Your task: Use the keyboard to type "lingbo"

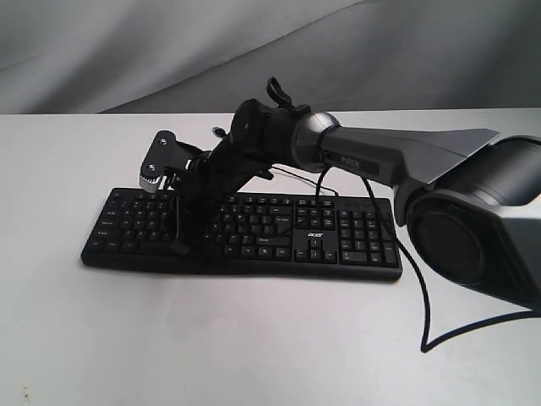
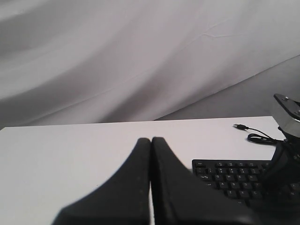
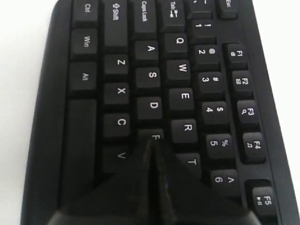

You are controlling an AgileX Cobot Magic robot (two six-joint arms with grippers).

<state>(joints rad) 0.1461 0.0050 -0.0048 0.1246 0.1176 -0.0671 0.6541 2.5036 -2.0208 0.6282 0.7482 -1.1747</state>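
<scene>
Right gripper (image 3: 151,145) pinched shut so I have one poking tip, low by the F key (image 3: 155,137) of the Acer keyboard (image 1: 338,235) on the white table (image 1: 254,338). Left gripper (image 2: 151,143), fingers also together, hangs clear.

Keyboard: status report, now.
Right gripper shut, tip at the F key. Left gripper shut, empty, off the keyboard. Keyboard flat on table. Black cable crosses number-pad end.
</scene>
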